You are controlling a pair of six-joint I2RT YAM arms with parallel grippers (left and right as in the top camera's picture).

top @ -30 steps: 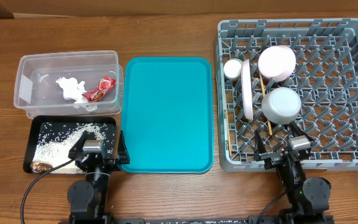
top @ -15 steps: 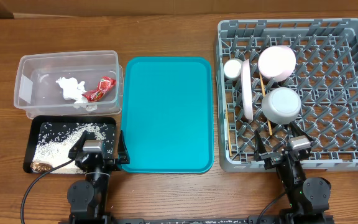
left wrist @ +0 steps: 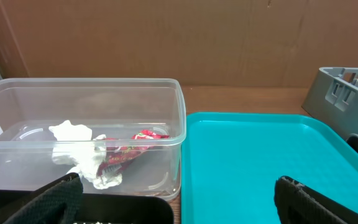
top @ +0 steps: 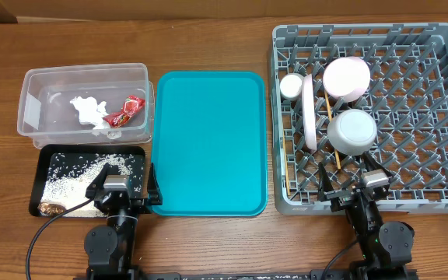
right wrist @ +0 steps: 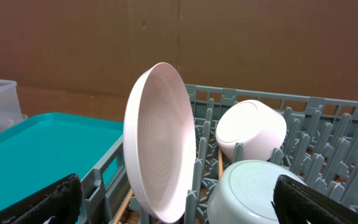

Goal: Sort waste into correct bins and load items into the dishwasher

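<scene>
Beneath the left claw point(top: 121, 189), spread wide and holding nothing, lies the near edge of the black tray point(top: 41, 167), with the rice grains point(top: 72, 175) and brown scraps point(top: 50, 208) resting in it off to the claw's left. Farther ahead, the clear tub point(top: 84, 78) holds the tissue point(top: 88, 110) and the red wrapper point(top: 125, 111). The right claw point(top: 354, 185), equally spread and empty, sits at the near rim of the grey rack point(top: 434, 117). Just ahead of it stand the white bowl point(top: 353, 131), the chopsticks point(top: 329, 109) and the pink plate point(top: 309, 113), with the pink bowl point(top: 346, 78) and cream cup point(top: 291, 85) beyond. Between the two claws the teal tray point(top: 208, 140) is bare. By my reading the job looks finished, with nothing left to sort or load. Against the earlier frames nothing has moved: both claws and every item sit exactly the same.
</scene>
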